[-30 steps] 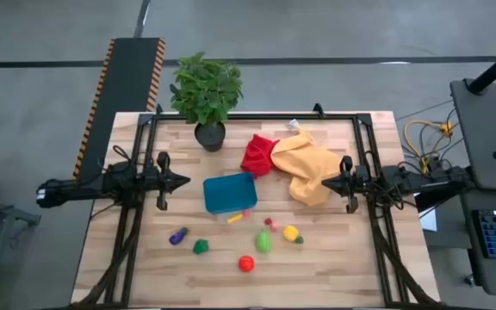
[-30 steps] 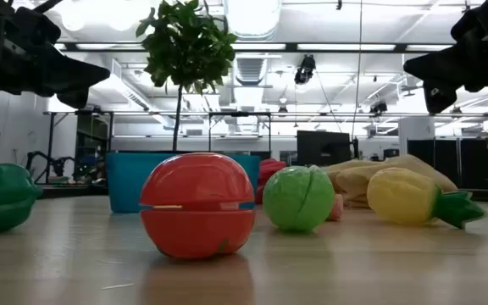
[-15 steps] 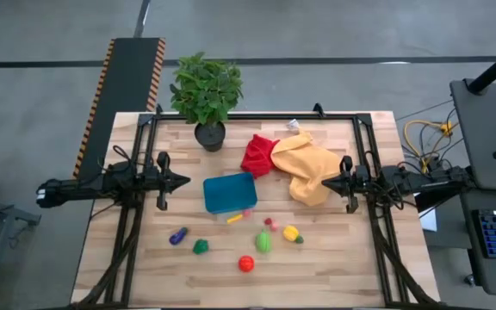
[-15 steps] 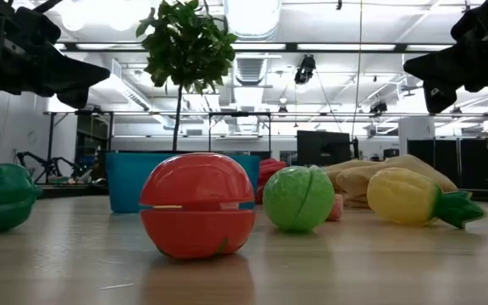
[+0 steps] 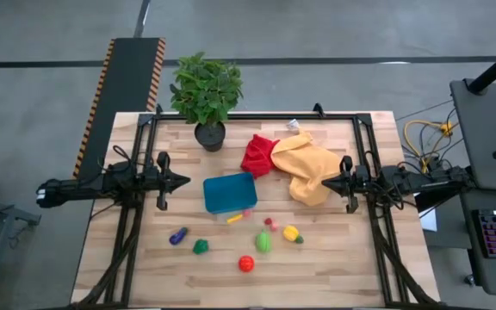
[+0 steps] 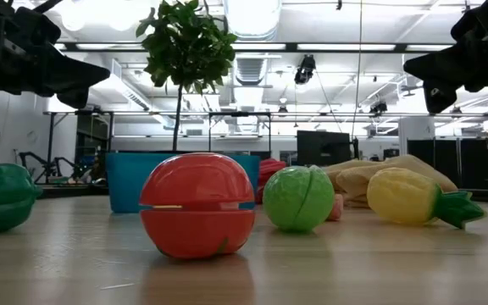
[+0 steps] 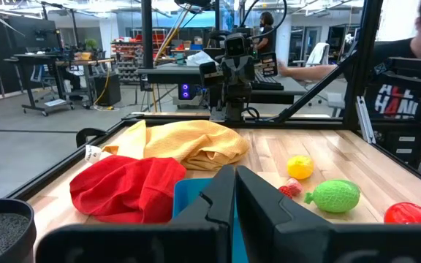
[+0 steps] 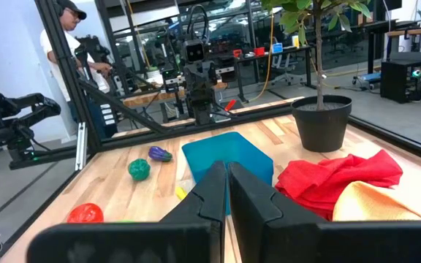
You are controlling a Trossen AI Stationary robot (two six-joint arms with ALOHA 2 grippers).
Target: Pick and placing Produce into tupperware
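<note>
Left pincer [image 5: 185,182] pressed together, right pincer [image 5: 325,182] likewise, person [image 8: 68,44] only in wrist views.

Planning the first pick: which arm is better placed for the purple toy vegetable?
Left, probably. The purple piece lies on the left gripper's side of the tupperware; the right gripper waits farther off, over the yellow cloth.

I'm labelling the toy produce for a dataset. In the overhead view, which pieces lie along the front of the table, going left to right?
purple eggplant → dark green piece → red tomato → light green piece → yellow pineapple
</note>
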